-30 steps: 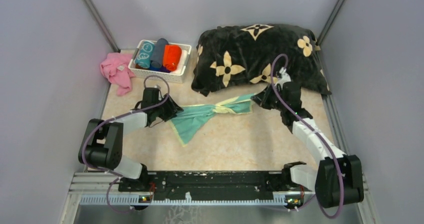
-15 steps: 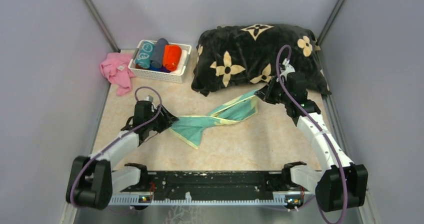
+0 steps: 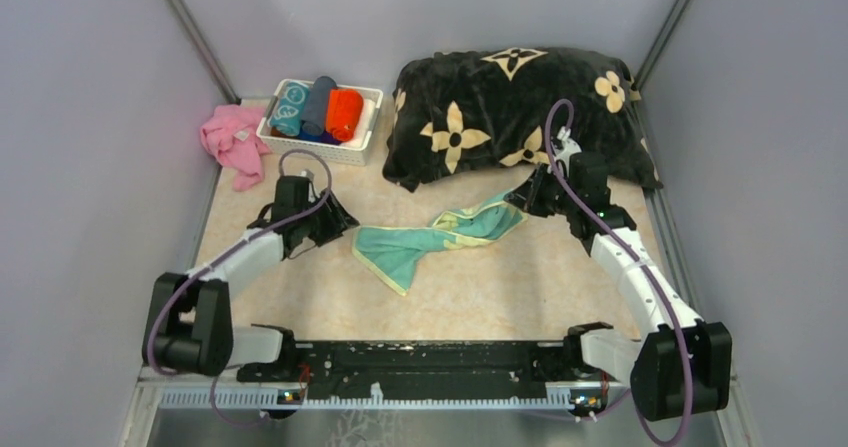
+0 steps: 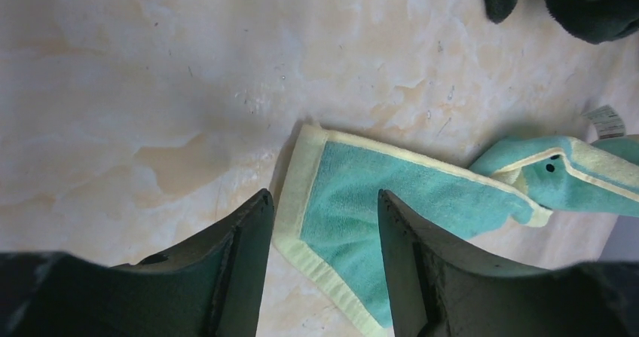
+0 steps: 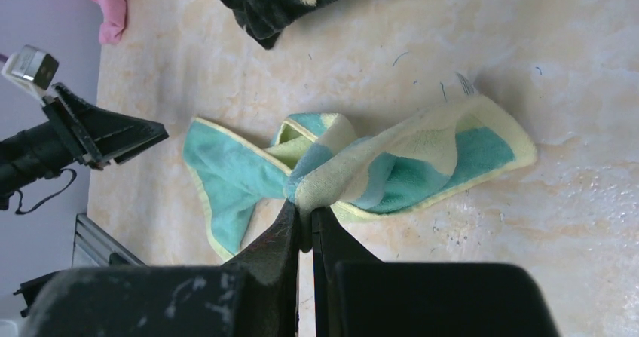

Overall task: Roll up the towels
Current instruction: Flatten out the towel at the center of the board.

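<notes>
Right wrist view: right claw (image 5: 305, 220) pinched shut on the bunched yellow-teal towel (image 5: 407, 167). Left wrist view: left claw (image 4: 322, 195) half open, empty, towel corner lying between its jaws on the table (image 4: 151, 88). Only the top view shows the whole basket (image 3: 362, 145).

A robot lab cell: plain grey walls (image 3: 85, 117) box in a marble-look tabletop (image 3: 480, 292), 2 arms (image 3: 245, 257) bolted at its near edge.

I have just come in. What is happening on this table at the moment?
Two robot arms are handling a yellow and teal towel, which lies twisted on the table. The right gripper is shut on one edge, near the black cushion. The left gripper is open at the opposite corner, holding nothing. This towel is not rolled yet; other rolled towels sit in the white basket.
</notes>
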{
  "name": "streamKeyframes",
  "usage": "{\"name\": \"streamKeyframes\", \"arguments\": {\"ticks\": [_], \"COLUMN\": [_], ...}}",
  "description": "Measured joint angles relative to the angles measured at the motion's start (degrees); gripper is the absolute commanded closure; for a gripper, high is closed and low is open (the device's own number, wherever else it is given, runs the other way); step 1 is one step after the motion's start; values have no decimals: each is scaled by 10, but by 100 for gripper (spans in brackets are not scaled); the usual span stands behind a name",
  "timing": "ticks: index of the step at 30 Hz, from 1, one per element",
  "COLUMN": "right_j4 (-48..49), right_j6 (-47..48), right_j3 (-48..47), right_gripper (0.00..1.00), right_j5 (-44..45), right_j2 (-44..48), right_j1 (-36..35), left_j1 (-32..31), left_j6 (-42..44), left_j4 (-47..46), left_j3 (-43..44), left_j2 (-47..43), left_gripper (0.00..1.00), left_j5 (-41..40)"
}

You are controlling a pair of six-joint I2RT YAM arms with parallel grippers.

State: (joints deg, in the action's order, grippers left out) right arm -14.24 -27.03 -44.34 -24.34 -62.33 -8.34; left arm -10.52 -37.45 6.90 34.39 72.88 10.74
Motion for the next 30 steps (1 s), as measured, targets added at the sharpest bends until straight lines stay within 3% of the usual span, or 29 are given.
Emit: {"name": "streamKeyframes", "arguments": {"ticks": [6,9,13,17,18,25,30], "right_j4": [16,22,24,26,27,10,5], "right_j6": [0,0,0,0,0,15,26], "right_j3": [7,8,8,8,8,-32,-99], "right_gripper": [100,100,100,100,100,100,100], "right_j5": [-13,-15,-16,-16,-16,-1,19], "right_j2": [-2,-9,-13,-13,-13,-31,-34], "right_j1": [0,0,0,0,0,0,0], "left_j1": [-5,-12,-25,-41,-45,-49,-49], "left_j6": [30,35,37,42,45,97,155], "left_j4": [5,7,9,14,19,79,78], "left_j3": [42,62,80,98,103,221,318], "left_j2": [82,120,159,181,185,161,45], "left_gripper": [43,48,68,98,100,100,93], "left_j5": [20,22,24,19,18,1,9]}}
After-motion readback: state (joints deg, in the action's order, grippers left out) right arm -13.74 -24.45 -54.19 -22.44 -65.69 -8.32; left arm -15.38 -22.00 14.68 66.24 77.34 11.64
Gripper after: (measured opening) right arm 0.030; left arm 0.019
